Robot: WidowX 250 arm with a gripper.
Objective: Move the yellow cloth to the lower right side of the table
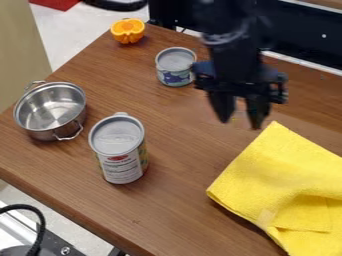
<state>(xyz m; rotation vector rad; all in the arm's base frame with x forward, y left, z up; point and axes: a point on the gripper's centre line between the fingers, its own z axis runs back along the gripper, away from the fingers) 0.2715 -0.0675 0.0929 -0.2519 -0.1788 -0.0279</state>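
Got cut orange (128, 31) at far left, short can (176, 67) nearer and right of it. See upright steel pot (53, 112) at left, with two wire handles; tall can (121, 157) to its right, nearer. Also black cable (41, 227), near left.

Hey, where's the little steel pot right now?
In the camera view, the pot is at the left edge of the table, just left of the taller can.

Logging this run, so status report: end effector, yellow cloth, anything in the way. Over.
End effector open, not gripping yellow cloth. Cloth at lower right, partly folded. Tall can and pot off left, not touching it.
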